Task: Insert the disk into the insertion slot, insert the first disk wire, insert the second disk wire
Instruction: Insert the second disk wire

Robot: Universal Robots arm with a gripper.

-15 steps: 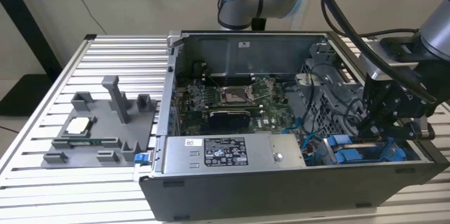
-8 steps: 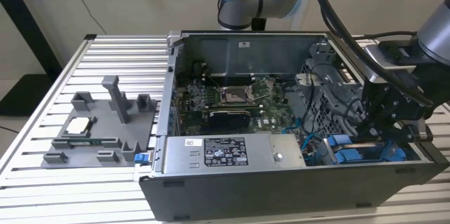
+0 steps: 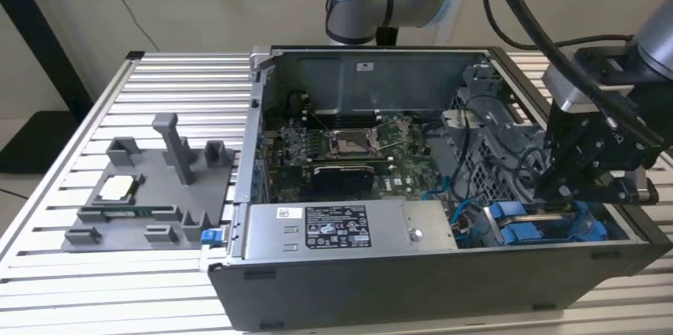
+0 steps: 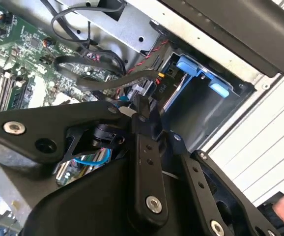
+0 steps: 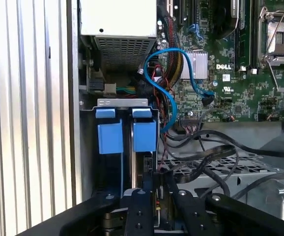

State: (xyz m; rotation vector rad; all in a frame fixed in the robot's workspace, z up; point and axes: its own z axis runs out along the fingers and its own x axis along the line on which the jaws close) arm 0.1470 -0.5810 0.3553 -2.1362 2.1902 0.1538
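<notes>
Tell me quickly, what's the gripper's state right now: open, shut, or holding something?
Gripper: slightly open; it sits by the bright blue plastic carrier frames.

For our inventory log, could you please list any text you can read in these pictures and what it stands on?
Power supply label: print too small to read.
Case wall sticker: too small to read.
Motherboard: a white maker's mark and tiny codes; not quoted.
</notes>
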